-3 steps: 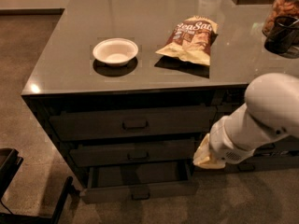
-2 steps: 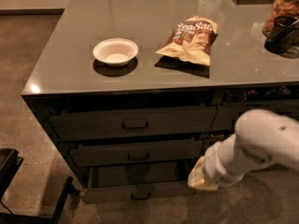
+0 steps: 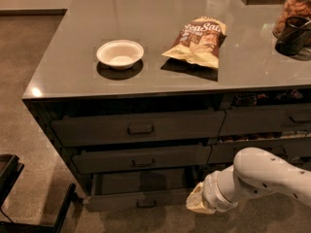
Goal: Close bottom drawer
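Under the smooth grey counter [image 3: 73, 42], lowest of its wide stack, the slim-fronted dark grey bottom drawer [image 3: 121, 201] stands pulled out, proud of the two taller drawers [image 3: 97, 130] above. The white arm [image 3: 262, 174] ends in a yellowish pincer [image 3: 197, 204] just beside the panel's right end; it is pressed together. Rigid and probably weighty, the drawer should take a flat push near its centred bar handle [image 3: 146, 204].

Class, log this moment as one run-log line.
bottom drawer: open | gripper: low, by its right end | contact: unclear
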Tool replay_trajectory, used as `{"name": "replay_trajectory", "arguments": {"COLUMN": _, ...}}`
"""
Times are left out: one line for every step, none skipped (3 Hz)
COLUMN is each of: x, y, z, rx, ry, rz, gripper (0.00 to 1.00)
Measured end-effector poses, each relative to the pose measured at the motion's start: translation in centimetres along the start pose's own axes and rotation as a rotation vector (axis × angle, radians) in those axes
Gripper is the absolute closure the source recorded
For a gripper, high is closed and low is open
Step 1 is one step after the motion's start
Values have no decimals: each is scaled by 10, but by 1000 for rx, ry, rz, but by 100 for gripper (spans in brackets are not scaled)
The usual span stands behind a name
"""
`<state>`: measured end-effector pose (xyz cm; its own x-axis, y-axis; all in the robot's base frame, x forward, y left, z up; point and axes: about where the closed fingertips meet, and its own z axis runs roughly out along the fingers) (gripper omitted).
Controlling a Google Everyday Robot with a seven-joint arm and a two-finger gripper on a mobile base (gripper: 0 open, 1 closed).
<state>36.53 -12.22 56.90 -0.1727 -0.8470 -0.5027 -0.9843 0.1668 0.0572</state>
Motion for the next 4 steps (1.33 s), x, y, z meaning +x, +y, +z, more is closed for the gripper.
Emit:
{"name": "replay_trajectory", "arguments": {"x": 21, "y": -4, "z": 30, "rx": 4, "ry": 17, "rz": 10, "gripper": 100}}
{"name": "replay_trajectory", "arguments": {"x": 66, "y": -21, "z": 97, "rx": 10, "ry": 53, "rz": 9, "gripper": 100}}
{"name": "replay_trajectory", "arguments": {"x": 126, "y": -61, "z": 173, "rx": 52, "ry": 65, "rz": 5, "gripper": 100}}
{"name": "replay_trajectory", "arguments": {"x": 132, "y": -34, "z": 199, "rx": -14, "ry": 48, "rz": 45, "gripper": 100}}
